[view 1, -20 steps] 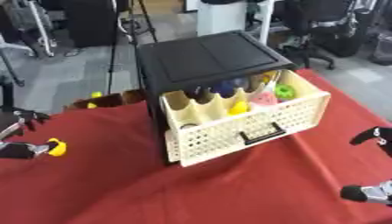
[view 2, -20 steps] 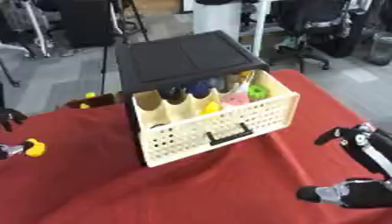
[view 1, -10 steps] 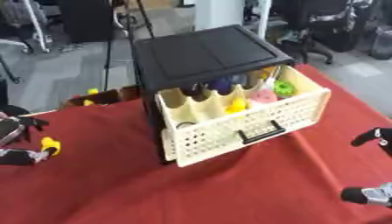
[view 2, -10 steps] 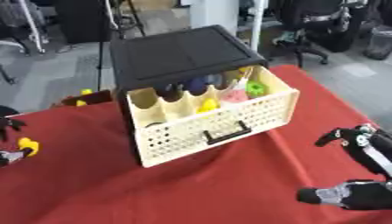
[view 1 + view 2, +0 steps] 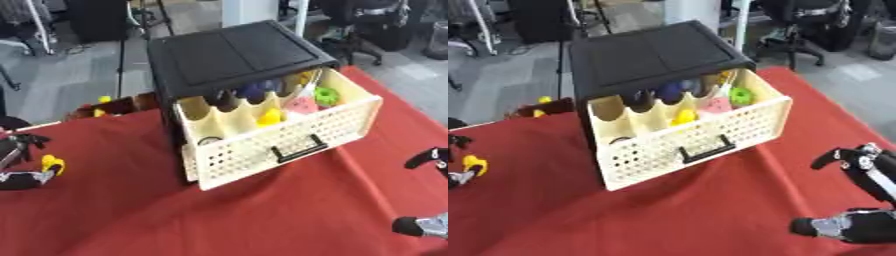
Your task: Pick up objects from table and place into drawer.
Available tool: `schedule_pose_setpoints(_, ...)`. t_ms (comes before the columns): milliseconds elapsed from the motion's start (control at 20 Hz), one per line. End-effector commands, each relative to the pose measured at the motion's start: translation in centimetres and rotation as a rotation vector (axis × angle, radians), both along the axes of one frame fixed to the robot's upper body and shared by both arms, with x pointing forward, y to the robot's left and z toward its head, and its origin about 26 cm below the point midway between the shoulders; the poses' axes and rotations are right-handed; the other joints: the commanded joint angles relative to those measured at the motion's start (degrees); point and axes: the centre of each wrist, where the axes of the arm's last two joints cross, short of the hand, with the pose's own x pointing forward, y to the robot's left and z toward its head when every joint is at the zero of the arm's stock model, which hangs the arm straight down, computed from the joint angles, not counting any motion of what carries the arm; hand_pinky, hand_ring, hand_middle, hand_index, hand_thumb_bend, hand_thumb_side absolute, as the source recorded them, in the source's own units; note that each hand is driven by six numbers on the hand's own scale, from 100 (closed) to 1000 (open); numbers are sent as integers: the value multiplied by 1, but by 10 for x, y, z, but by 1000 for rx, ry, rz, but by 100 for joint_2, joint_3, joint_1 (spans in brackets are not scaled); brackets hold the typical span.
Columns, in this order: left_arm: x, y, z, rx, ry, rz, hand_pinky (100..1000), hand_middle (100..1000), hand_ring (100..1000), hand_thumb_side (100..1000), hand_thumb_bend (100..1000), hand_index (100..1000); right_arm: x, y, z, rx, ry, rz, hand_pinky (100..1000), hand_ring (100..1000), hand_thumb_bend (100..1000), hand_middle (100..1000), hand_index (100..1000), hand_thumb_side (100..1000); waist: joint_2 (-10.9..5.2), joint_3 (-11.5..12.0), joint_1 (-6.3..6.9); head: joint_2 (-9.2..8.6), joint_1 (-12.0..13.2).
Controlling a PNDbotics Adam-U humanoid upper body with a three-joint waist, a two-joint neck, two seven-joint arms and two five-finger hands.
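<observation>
1. The drawer [image 5: 280, 137], a cream plastic box with perforated walls and a black handle, stands pulled out of a boxy black cabinet [image 5: 232, 57] on the red cloth table [image 5: 262, 215].
2. Inside it lie rounded yellow, pink, green and dark blue objects.
3. The left hand [image 5: 22, 165], at the left edge, pinches a small yellow object [image 5: 52, 163].
4. The right hand [image 5: 859, 200] rests at the lower right, fingers curved apart around nothing.

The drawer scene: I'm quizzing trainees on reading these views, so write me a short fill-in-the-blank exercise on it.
1. The cream drawer of the black cabinet stands pulled ____.
2. The tablecloth is ____ in colour.
3. The small yellow object lies by the robot's ____ hand.
4. The drawer's handle is ____.

Missing words: open; red; left; black
</observation>
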Motion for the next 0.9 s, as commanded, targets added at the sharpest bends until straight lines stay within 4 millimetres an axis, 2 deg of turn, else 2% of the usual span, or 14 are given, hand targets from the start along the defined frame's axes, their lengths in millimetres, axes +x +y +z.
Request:
schedule_pose_setpoints(50, -2, 8, 14, 11, -39, 17, 469, 665, 529, 416, 359, 855, -3, -3, 14, -29, -39, 1, 100, 100, 1000, 100, 676, 713, -63, -15, -11, -60, 14)
schedule_pose_setpoints(550, -2, 6, 8, 4, -47, 15, 472, 641, 529, 401, 355, 838, -3, -3, 16, -35, -44, -1, 100, 100, 1000, 100, 675, 705, 27, -72, 56, -80, 0)
schedule_pose_setpoints(900, -4, 6, 4, 1, -42, 12, 451, 596, 503, 334, 322, 783, -3, -3, 15, -36, -43, -5, 100, 100, 1000, 100, 674, 703, 49, -78, 69, -88, -13)
